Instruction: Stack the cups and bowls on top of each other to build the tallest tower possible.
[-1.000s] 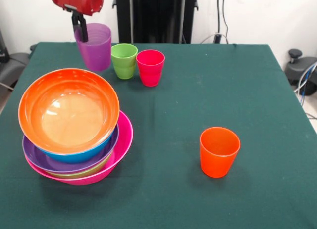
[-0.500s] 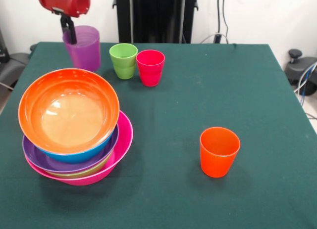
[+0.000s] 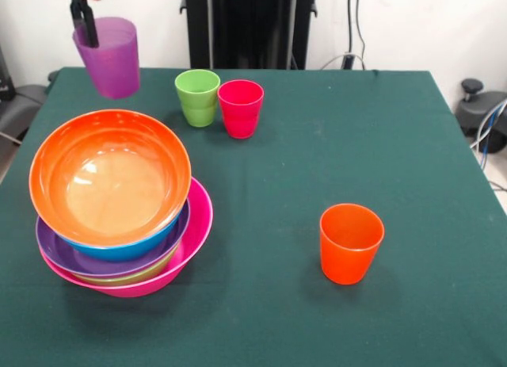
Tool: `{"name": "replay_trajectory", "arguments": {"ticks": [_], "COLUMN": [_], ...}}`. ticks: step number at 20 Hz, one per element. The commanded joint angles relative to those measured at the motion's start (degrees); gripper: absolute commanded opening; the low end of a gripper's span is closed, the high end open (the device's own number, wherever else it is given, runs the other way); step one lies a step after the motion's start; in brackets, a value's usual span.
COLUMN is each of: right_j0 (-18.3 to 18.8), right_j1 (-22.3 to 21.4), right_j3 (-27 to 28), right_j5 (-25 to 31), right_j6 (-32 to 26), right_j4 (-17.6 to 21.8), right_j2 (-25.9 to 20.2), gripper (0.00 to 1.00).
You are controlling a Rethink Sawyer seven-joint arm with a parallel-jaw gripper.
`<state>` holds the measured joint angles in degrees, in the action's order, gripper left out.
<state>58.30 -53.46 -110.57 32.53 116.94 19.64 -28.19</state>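
We note the gripper [image 3: 84, 22] pinching the purple cup [image 3: 108, 56] by its rim, lifted clear of the table behind the bowl stack [image 3: 119, 200], presumably so it can top the orange bowl [image 3: 109, 177].

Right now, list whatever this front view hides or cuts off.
- Gripper: its body is cut off by the top edge; only its red underside and a dark finger at the purple cup rim show.
- Green bowl: only a sliver of rim shows between the purple bowl and pink bowl.
- Blue bowl: its inside is covered by the orange bowl.
- No yellow cup shows.
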Motion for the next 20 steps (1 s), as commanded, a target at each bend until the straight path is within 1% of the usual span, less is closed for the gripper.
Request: {"name": "replay_trajectory", "arguments": {"ticks": [1, 4, 7, 10, 13, 16, 20], "right_j0": [-1.16, -0.49, -0.61, -0.87, -1.10, -2.65, -5.10], "right_j1": [-5.00, -8.18, -10.99, -11.68, -10.91, -9.33, -3.19], "right_j3": [-3.00, -3.60, -3.17, -1.49, 1.51, 7.96, 18.40], "right_j5": [8.88, 11.68, 14.97, 17.37, 19.91, 25.18, 31.17], "right_j6": [-10.35, -10.73, -10.95, -10.95, -11.02, -10.29, -10.04], "right_j4": [-3.25, -6.03, -8.23, -8.53, -7.84, -5.79, -2.60], "right_j2": [-7.55, -9.27, -9.76, -9.80, -9.74, -9.12, -8.69], "gripper": [0.00, 0.00, 0.00, 0.00, 0.00, 0.00, 0.00]}}
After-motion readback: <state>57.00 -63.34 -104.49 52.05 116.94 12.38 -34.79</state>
